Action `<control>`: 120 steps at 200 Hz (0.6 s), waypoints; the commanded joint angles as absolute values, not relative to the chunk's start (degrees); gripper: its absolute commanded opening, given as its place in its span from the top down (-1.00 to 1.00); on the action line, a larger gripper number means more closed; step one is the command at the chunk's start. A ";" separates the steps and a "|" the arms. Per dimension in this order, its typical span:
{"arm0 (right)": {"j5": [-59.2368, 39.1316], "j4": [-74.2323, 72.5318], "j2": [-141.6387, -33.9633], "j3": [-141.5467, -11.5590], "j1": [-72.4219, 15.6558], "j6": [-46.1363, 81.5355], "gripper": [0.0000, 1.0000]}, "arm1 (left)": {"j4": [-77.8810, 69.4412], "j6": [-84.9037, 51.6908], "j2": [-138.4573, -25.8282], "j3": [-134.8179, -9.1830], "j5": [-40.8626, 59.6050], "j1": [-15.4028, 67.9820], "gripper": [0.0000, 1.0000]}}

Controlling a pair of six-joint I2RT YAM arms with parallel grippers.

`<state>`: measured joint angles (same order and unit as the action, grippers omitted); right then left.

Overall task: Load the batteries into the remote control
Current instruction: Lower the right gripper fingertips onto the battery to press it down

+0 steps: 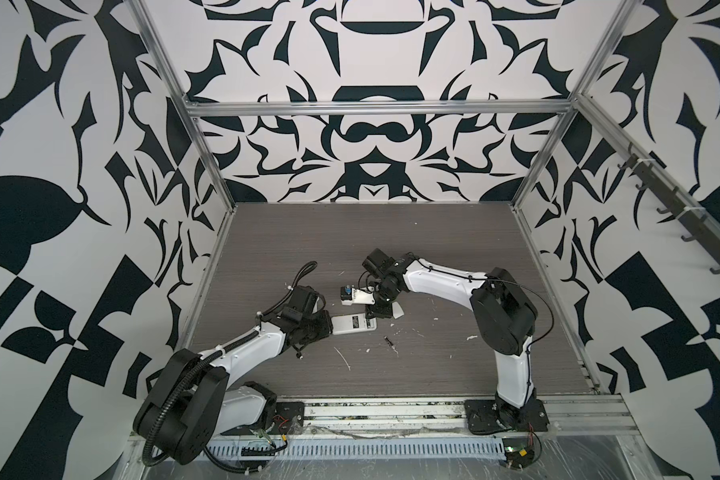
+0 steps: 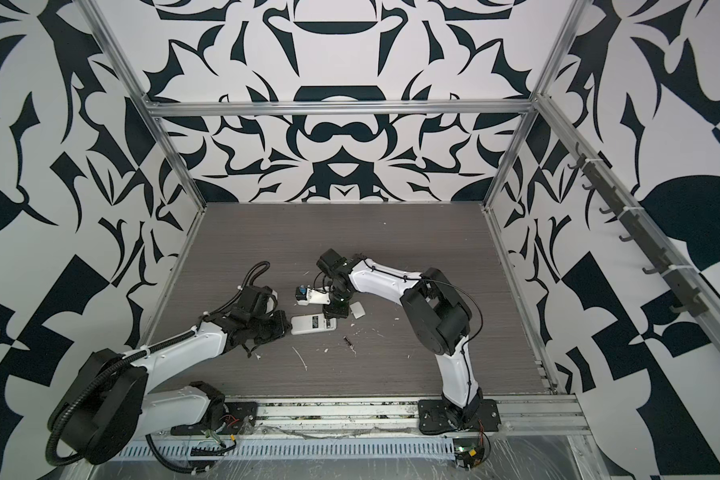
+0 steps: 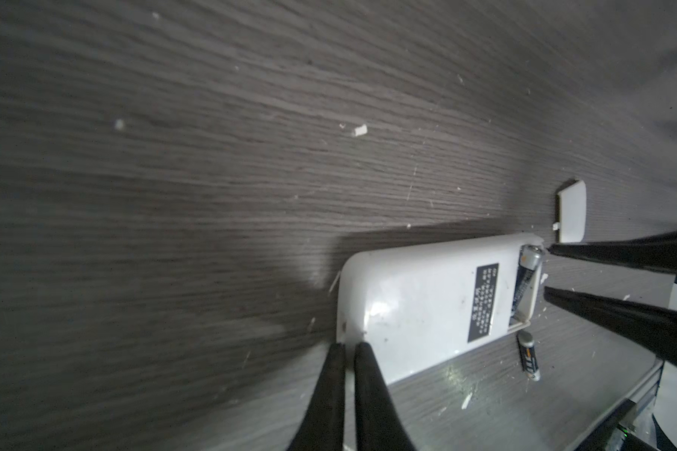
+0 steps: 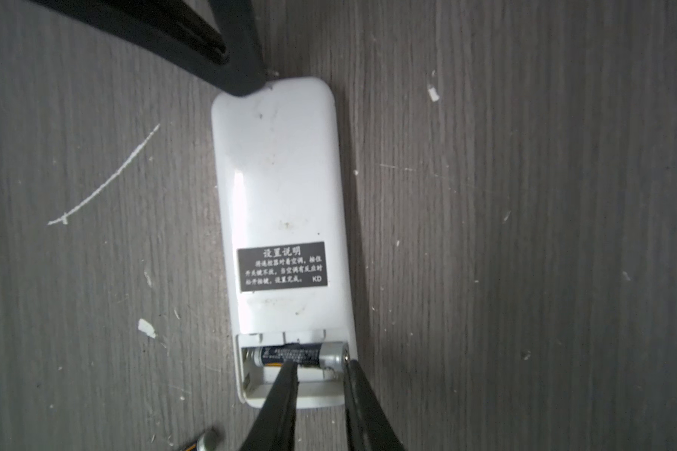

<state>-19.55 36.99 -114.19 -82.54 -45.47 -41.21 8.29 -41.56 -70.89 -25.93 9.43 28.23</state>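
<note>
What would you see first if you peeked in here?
The bold black-and-white swirly walls all around the table. Then the white remote control lying back-up mid-table. One battery sits in its open compartment at the right gripper tips, and a second battery lies loose beside it.

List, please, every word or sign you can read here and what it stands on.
"设置说明": heading of the black label, back of the remote control.
"KD": end of that label's last line.
Its other lines: too blurred to quote.
Print on the battery in the compartment: unreadable.
Print on the loose battery: unreadable.
</note>
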 commanded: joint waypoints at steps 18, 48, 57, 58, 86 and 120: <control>-18.55 38.50 -114.08 -84.98 -45.92 -41.82 0.52 | 10.54 -41.31 -71.81 -25.98 9.76 28.22 0.78; -18.37 38.52 -114.10 -85.08 -46.05 -41.81 0.56 | 10.55 -41.44 -71.78 -25.94 9.64 28.22 0.78; -18.28 38.63 -114.17 -85.08 -46.05 -41.77 0.57 | 10.55 -41.40 -71.80 -25.96 9.58 28.22 0.78; -18.28 38.61 -114.17 -85.08 -46.01 -41.80 0.57 | 10.55 -41.35 -71.76 -25.99 9.58 28.22 0.78; -18.14 38.90 -114.36 -85.08 -46.05 -41.88 0.59 | 10.55 -41.40 -71.72 -25.93 9.53 28.22 0.78; -18.19 39.02 -114.59 -85.08 -46.05 -42.00 0.62 | 10.55 -41.40 -71.54 -25.94 9.41 28.22 0.78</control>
